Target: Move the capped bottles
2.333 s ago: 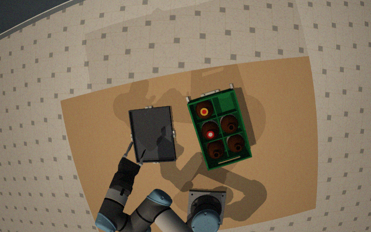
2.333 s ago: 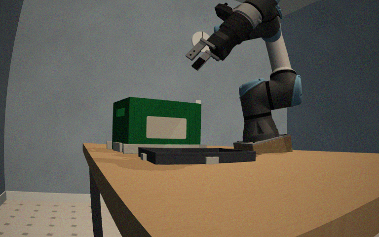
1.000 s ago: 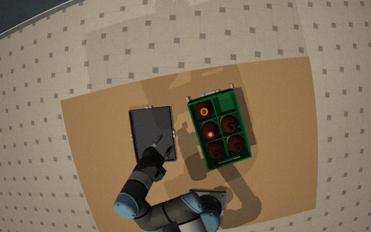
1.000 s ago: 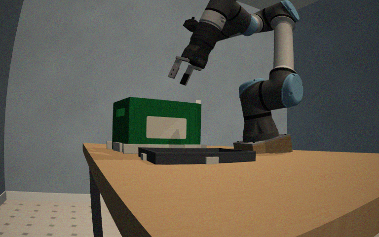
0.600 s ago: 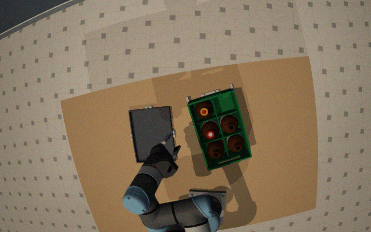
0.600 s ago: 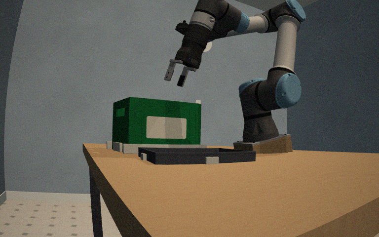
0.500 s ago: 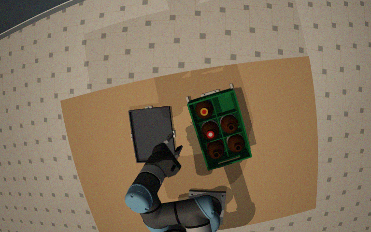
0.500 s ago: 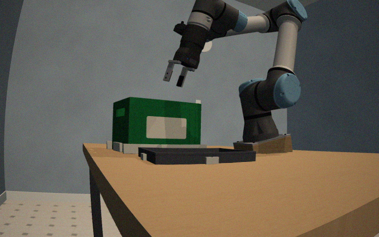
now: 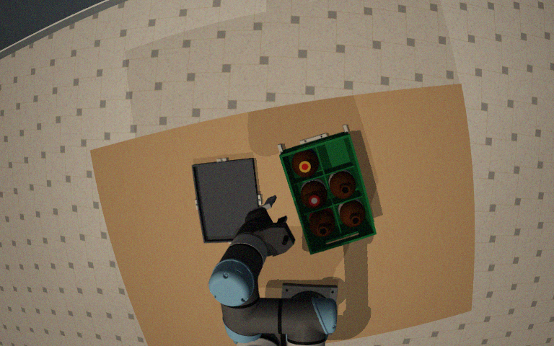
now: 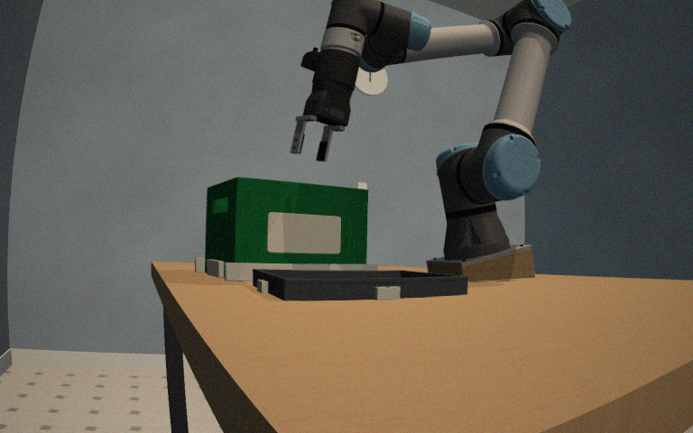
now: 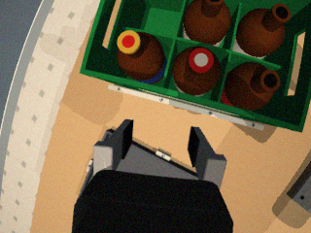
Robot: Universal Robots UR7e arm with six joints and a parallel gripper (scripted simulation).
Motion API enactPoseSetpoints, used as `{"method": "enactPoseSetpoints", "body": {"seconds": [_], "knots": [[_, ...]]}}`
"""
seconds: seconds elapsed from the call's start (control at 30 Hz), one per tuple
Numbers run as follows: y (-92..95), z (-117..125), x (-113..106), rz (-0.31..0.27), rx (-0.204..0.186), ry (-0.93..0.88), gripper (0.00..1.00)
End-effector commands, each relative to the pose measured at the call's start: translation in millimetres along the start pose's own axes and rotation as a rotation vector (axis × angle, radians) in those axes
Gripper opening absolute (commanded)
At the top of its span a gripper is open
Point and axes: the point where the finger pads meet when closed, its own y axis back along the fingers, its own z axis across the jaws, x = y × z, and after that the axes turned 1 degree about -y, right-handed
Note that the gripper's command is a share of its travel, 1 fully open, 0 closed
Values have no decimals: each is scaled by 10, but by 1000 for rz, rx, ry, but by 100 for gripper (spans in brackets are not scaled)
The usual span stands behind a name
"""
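The green crate (image 9: 302, 238) (image 10: 301, 198) (image 11: 195, 104) holds two capped bottles and three open bottles. The bottle with a yellow-and-red cap (image 9: 304, 166) (image 11: 128, 42) stands in the far left corner compartment in the top view. The bottle with a red-and-white cap (image 9: 314, 200) (image 11: 200, 60) stands in the middle compartment of the same column. The open bottles (image 9: 343, 183) (image 9: 352, 213) (image 9: 322, 224) fill other compartments. The dark tray (image 9: 224, 195) (image 10: 332, 289) (image 11: 146, 162) is empty. My gripper (image 9: 277, 210) (image 10: 308, 156) (image 11: 160, 134) is open and empty, above crate height, seen between tray and crate from overhead.
One compartment (image 9: 339, 153) (image 11: 162, 21) of the crate is empty. Pale blocks (image 9: 281, 148) (image 9: 345, 128) stand at the crate's far corners. Small pale blocks (image 9: 221, 159) (image 10: 387, 292) touch the tray's sides. The robot's base plate (image 9: 288, 290) is on the near side of the table.
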Motion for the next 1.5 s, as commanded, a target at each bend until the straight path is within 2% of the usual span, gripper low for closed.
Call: {"method": "enactPoseSetpoints", "body": {"seconds": [0.0, 0.3, 0.4, 0.87, 0.97, 1.47], "knots": [[-12, 28, 119, -29, -22, -28, 100], [-49, 107, 406, -101, -78, -98, 100], [-44, 103, 385, -89, -70, -92, 100], [-102, 225, 832, -144, -112, -141, 100], [-98, 222, 812, -136, -108, -137, 100], [-154, 343, 1259, -143, -112, -141, 100]]}}
